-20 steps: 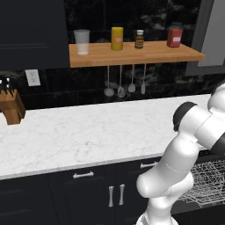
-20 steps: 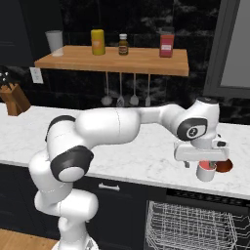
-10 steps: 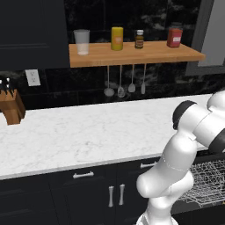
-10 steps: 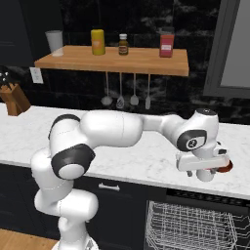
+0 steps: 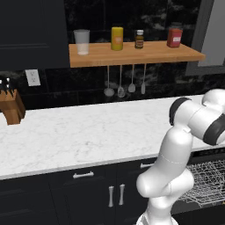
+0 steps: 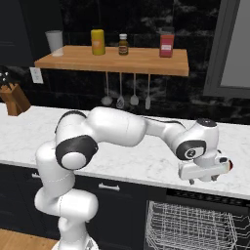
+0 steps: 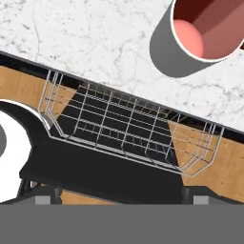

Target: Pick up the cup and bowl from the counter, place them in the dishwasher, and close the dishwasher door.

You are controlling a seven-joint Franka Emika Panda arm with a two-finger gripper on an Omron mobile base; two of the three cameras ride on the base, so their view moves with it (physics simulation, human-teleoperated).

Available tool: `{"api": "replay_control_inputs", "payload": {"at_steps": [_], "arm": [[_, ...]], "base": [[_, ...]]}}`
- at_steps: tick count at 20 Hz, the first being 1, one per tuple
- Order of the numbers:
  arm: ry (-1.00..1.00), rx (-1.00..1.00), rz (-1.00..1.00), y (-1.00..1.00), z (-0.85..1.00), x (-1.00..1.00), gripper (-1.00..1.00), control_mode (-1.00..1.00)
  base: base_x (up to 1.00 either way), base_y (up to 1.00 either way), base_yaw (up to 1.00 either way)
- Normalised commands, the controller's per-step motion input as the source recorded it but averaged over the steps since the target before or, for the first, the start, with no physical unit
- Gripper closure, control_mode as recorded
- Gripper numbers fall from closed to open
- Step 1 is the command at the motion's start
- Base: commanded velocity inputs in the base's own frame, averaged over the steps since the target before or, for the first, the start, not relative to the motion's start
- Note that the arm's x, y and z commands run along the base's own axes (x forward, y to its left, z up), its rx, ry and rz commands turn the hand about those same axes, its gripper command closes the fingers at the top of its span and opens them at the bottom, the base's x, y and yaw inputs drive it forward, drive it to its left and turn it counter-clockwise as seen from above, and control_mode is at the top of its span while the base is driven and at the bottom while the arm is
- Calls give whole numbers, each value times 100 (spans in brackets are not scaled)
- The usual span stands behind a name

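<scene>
Arm's swung right and dipped vs a sec ago, so my gripper (image 6: 204, 172) now hangs low at the counter (image 6: 146, 166) edge, above the open dishwasher (image 6: 195, 227) rack. Cup (image 7: 202, 35) stands on the marble just ahead of me, not touched; closing in for the grab, I reckon. Jaws spread wide, holding nothing. Bowl: can't make it out

The cup (image 7: 202, 35) stands on the counter (image 7: 86, 43); the dishwasher (image 7: 128, 128) rack sits below the counter's edge.
</scene>
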Motion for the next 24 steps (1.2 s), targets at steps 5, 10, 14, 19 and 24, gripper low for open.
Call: {"api": "replay_control_inputs", "payload": {"at_steps": [5, 10, 14, 19, 24], "arm": [[0, -2, -10, 6, 0, 8, -100, -100], [0, -1, 3, 0, -18, 30, -100, -100], [0, -5, 12, -1, -28, 43, -100, -100], [0, -3, 5, 0, -7, 28, -100, -100], [0, -3, 1, 0, -3, 40, -100, -100]], "base": [[0, 0, 0], [0, 0, 0], [0, 0, 0], [0, 0, 0], [0, 0, 0]]}}
